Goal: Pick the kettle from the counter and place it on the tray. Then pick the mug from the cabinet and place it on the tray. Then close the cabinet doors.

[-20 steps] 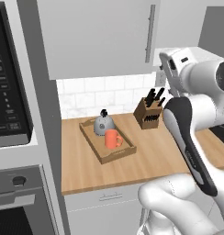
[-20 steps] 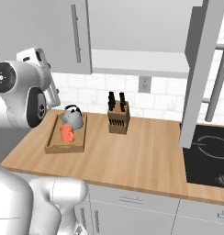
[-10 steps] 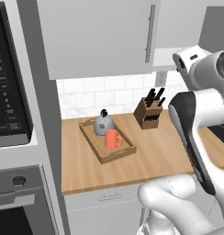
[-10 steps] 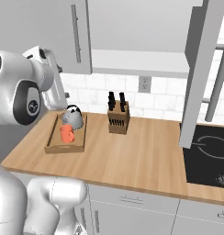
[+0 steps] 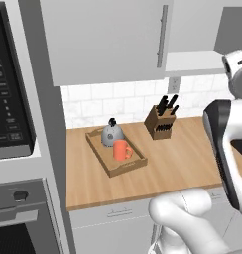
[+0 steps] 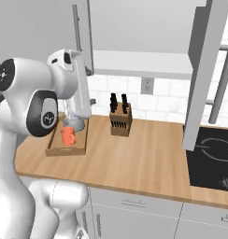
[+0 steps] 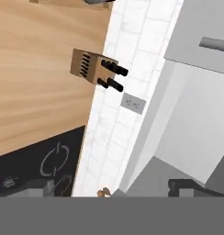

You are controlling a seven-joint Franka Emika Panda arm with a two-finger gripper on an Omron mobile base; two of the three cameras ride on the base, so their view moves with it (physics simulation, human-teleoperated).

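Two things, the kettle point(image 5: 112, 134) and the orange mug point(image 5: 121, 150), sit on the tray point(image 5: 134, 165). The claw point(image 7: 107, 190) is spread wide and holds nothing.

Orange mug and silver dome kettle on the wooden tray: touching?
Cannot tell. In the left base view the orange mug overlaps the silver dome kettle on the wooden tray; no gap shows.

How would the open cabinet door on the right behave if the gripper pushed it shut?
The cabinet door looks like a flat rigid panel, so it should swing rather than flex. Its smooth face may let fingers slide; the bar handle probably gives a surer contact.
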